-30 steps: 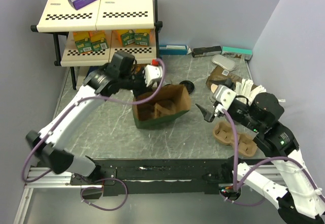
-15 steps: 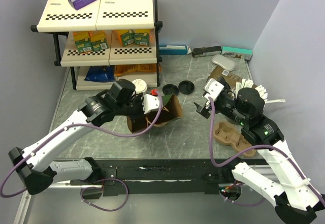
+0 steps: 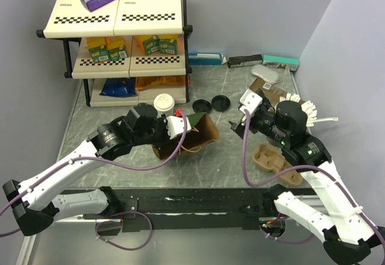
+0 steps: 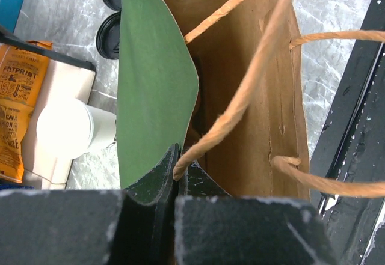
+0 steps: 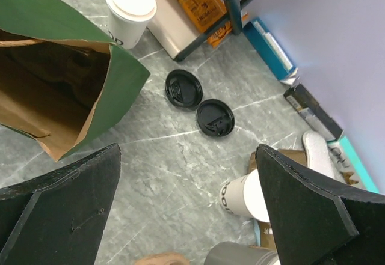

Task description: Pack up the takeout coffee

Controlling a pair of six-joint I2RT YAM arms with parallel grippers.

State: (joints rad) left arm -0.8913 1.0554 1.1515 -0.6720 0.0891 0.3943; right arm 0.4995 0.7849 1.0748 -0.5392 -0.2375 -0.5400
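From above, my left hand (image 3: 185, 124) is closed on the twine handle (image 3: 191, 148) of the brown paper bag (image 3: 201, 134), which stands on the worktop (image 3: 222, 151) with its mouth up. A lidded coffee cup (image 3: 163, 104) stands upright outside the bag, just beyond it, in front of the low shelf (image 3: 120, 67). Two black lids (image 3: 211, 104) lie flat to the cup's right. My right hand (image 3: 236, 128) hangs above the bare worktop between the bag and the pulp tray (image 3: 277, 163), holding nothing.

Through my left wrist camera, my left hand (image 4: 176, 166) has both fingers (image 4: 157, 178) pressed together, with the twine handle (image 4: 240, 106) pinched between them. The paper bag (image 4: 240, 67) gapes open beyond them. The lidded coffee cup (image 4: 69, 127) sits left of the bag's green side, apart from it.

Through my right wrist camera, the fingers (image 5: 60, 202) of my right hand (image 5: 186, 217) are spread wide, with nothing between them. The lidded coffee cup (image 5: 130, 3) stands near the paper bag (image 5: 60, 91). The black lids (image 5: 183, 89) lie side by side. A second cup (image 5: 246, 196) sits lower right, and I cannot tell if it leans.
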